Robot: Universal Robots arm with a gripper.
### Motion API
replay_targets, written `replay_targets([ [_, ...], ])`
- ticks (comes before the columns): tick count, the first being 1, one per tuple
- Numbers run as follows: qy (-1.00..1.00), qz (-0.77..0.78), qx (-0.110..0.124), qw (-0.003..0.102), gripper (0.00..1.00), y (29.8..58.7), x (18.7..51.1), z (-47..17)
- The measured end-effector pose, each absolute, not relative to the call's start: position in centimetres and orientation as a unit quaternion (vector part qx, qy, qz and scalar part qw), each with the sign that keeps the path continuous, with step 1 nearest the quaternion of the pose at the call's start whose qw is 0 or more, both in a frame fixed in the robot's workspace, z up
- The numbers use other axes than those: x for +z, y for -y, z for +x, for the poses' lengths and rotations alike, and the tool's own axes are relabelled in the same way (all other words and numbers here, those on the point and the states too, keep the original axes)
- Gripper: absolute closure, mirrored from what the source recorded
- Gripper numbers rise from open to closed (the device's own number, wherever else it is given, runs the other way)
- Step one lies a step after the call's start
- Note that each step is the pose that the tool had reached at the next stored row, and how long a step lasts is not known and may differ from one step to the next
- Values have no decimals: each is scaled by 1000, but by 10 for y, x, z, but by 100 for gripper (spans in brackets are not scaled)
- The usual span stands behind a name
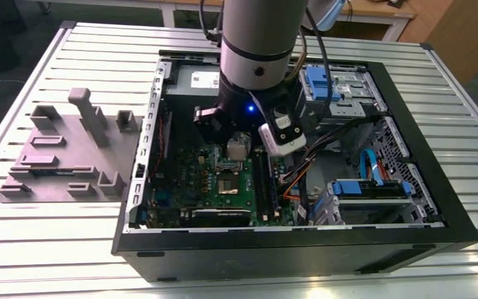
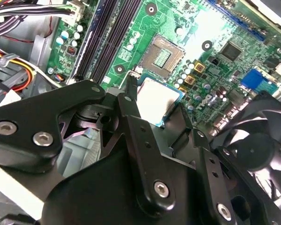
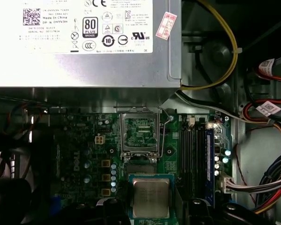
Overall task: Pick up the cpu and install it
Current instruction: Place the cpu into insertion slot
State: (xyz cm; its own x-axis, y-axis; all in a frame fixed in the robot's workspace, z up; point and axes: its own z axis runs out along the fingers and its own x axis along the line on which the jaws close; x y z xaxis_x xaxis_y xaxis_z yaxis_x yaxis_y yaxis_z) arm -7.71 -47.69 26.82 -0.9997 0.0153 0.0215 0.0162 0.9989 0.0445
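The cpu [image 2: 157, 101] is a small pale silver square chip, and my gripper [image 2: 158, 104] is shut on it, one black finger on each of two opposite edges. In the exterior view the cpu [image 1: 237, 148] hangs under the gripper [image 1: 237, 151], a little above the green motherboard [image 1: 197, 187] inside the open computer case [image 1: 305, 249]. The dark open socket [image 1: 226, 184] lies just past the chip, toward the case's near wall. In the second wrist view the socket [image 2: 163, 56] shows its gold contacts close beside the chip. In the first wrist view the cpu [image 3: 151, 197] sits near the metal socket frame [image 3: 140, 133].
A grey power supply with a white label [image 3: 84, 42] borders the board. Memory slots [image 2: 107, 37], a black fan [image 2: 253, 150] and cable bundles [image 2: 14, 61] crowd around the socket. Drive bays [image 1: 330, 84] with blue parts fill the case's right side. A grey fixture plate [image 1: 65, 156] lies on the exterior view's left.
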Motion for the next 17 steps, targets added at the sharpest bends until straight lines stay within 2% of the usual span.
replay_targets([
  [17, 1000, -8, -25, 11, 53, 477, 263, -77],
])
